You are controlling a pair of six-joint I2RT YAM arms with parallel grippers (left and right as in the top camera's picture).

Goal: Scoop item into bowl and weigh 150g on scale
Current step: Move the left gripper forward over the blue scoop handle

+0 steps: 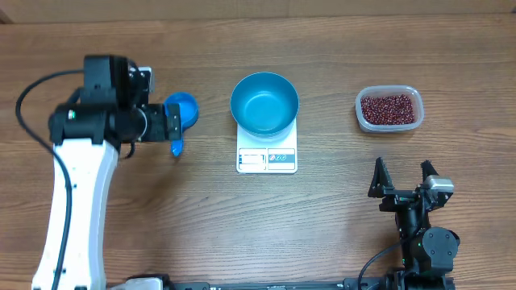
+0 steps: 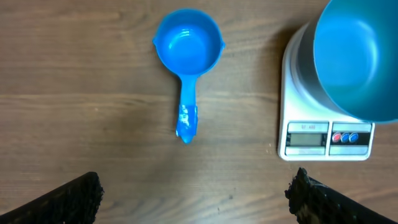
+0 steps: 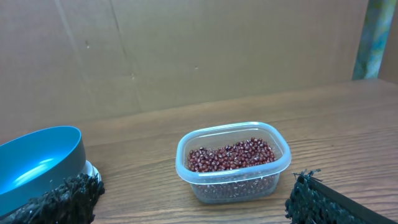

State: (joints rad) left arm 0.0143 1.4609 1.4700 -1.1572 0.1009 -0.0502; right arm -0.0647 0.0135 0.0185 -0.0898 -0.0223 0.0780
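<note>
Both pincers are released, fingers spread wide with nothing between them. The left gripper (image 2: 196, 200) hangs above the blue scoop (image 2: 188, 50), which lies on the wooden table (image 1: 201, 217) left of centre in the overhead view, its handle pointing to the bottom edge. We see no contact there. The right gripper (image 1: 402, 179) sits at lower right, well apart from the clear tub (image 1: 358, 103) at upper right that holds the red-brown beans (image 1: 389, 109). At centre frame, the blue bowl (image 1: 264, 103) stands empty on the white scale (image 1: 267, 159).
</note>
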